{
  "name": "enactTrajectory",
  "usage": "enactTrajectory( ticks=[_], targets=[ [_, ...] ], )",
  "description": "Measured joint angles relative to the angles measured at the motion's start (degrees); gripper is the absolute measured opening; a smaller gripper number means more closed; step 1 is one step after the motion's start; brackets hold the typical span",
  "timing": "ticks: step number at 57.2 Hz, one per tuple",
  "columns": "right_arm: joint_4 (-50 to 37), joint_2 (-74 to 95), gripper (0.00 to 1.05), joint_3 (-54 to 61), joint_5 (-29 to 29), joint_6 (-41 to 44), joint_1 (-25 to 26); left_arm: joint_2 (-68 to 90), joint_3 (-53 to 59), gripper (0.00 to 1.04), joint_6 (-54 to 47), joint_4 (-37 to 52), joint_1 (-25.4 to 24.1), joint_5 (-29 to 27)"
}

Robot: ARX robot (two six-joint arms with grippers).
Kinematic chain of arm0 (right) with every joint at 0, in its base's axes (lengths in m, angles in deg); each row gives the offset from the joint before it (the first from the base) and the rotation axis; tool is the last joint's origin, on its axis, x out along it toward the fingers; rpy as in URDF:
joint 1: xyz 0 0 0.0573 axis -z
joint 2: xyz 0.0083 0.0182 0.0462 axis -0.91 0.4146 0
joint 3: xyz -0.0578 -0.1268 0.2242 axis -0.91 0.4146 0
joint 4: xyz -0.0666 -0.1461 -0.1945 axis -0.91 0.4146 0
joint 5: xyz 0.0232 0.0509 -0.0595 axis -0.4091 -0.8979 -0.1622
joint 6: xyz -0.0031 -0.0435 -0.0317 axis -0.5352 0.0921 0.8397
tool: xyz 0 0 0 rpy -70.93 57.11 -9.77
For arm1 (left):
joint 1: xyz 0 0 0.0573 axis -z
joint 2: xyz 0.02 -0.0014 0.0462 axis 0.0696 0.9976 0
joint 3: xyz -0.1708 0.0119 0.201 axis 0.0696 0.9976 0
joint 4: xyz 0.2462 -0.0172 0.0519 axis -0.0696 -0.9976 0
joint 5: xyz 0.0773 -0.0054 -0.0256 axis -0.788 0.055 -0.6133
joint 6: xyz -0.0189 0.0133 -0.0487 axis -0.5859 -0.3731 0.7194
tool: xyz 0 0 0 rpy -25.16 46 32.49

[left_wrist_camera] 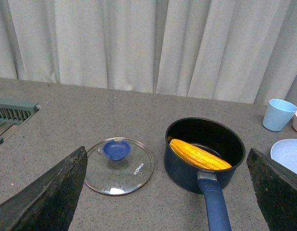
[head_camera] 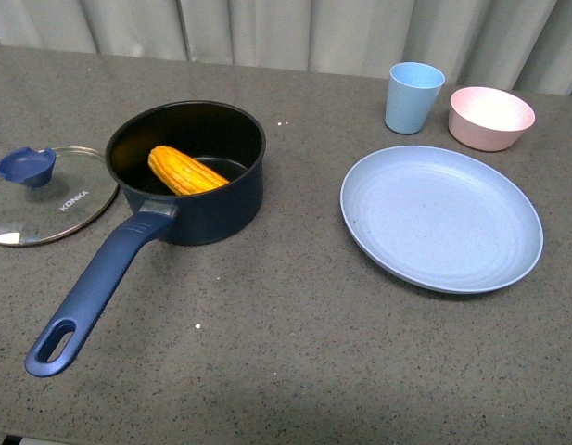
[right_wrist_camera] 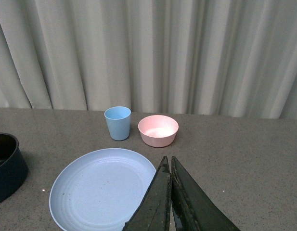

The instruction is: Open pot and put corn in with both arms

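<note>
The orange-yellow ribbed corn cob (head_camera: pixel 186 171) lies inside the open dark navy saucepan (head_camera: pixel 211 209) at left. Stiff, light; best grasped mid-length. Left gripper (left_wrist_camera: pixel 170 192) gapes empty; right gripper (right_wrist_camera: pixel 170 192) is pressed closed, empty.

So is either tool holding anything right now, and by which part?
Nothing is held. The left tool is open and empty; the right tool is shut on nothing. The corn lies in the pot, lid beside it.
</note>
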Motion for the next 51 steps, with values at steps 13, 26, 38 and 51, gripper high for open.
enactTrajectory(
  ticks=[13, 26, 38, 51],
  targets=[
    [10.3, -10.1, 0.01, 0.0, -0.1, 0.0, 0.0, 0.0, 0.0, 0.98, 0.0, 0.0, 0.0, 0.0],
    [10.5, -10.1, 0.30, 0.0, -0.1, 0.0, 0.0, 0.0, 0.0, 0.98, 0.0, 0.0, 0.0, 0.0],
    [10.5, -10.1, 0.66, 0.0, -0.1, 0.0, 0.0, 0.0, 0.0, 0.98, 0.0, 0.0, 0.0, 0.0],
    [10.5, -10.1, 0.97, 0.0, -0.1, 0.0, 0.0, 0.0, 0.0, 0.98, 0.0, 0.0, 0.0, 0.0]
  ],
)
